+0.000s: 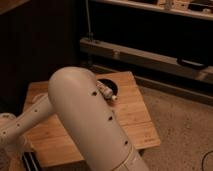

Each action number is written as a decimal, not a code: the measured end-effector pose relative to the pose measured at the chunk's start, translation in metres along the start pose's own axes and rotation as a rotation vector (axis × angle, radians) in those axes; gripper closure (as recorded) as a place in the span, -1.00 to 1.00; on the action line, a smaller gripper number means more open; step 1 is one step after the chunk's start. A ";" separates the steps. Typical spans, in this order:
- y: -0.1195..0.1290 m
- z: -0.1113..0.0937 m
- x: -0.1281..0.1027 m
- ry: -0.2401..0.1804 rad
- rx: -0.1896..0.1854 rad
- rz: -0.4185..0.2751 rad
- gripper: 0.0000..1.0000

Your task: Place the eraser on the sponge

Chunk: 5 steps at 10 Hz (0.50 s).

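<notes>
Arm: the big white arm (pixel 92 125) is filling the near middle of the view and is rising from the lower edge to a rounded end over the table (pixel 136 116). A thinner white link (pixel 20 131) is lying at the lower left.
Tool: it is showing only in part at the lower left, so I cannot tell if it is open, closed or gripping something. It is just below the thinner white link.
Eraser: it is not showing. The arm is covering the middle of the table, and it may be lying there.
Sponge: it is not showing either, for the same reason.
Key relation: the direction from tool to eraser and the eraser's long axis are both staying unsettled in this view.
Dish: a dark round dish (pixel 113 85) is peeking out behind the arm's rounded end, with a small pale thing (pixel 107 93) at its near rim.
Far: a metal rail (pixel 150 54) is crossing the dark background.
</notes>
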 end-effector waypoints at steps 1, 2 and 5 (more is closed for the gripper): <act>0.003 -0.003 0.000 0.007 0.000 0.005 1.00; 0.011 -0.010 -0.003 0.018 -0.012 0.016 1.00; 0.063 -0.061 -0.005 0.069 -0.043 0.045 1.00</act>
